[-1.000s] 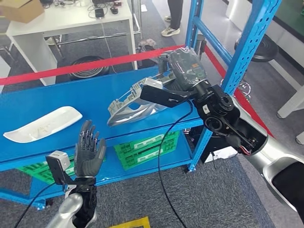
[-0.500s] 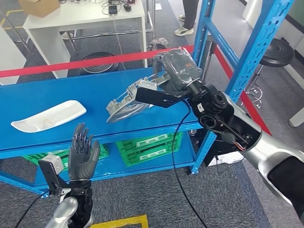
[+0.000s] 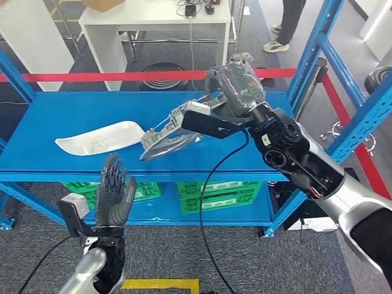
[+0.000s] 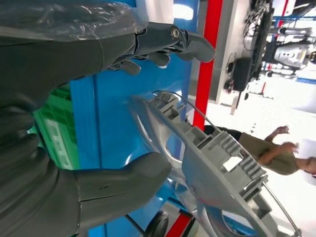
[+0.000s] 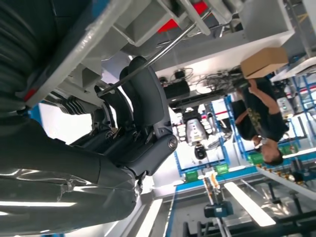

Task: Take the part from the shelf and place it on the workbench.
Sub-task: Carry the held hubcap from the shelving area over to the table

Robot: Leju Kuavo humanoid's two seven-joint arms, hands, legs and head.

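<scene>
The grey part point(image 3: 168, 131) is held tilted above the blue shelf point(image 3: 55, 119), right of a white panel point(image 3: 99, 138). The right hand point(image 3: 231, 92) grips its far end — apparently holding it up; the left hand point(image 3: 113, 196) hangs near, fingers spread, holding nothing.

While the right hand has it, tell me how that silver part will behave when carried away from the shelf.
Probably stiff: the silver part keeps its long shape though the right hand grips only one end. Likely light for its size, being a thin ribbed shell. It may tip or swing, since most of it hangs beyond the grip, over the blue shelf.
</scene>
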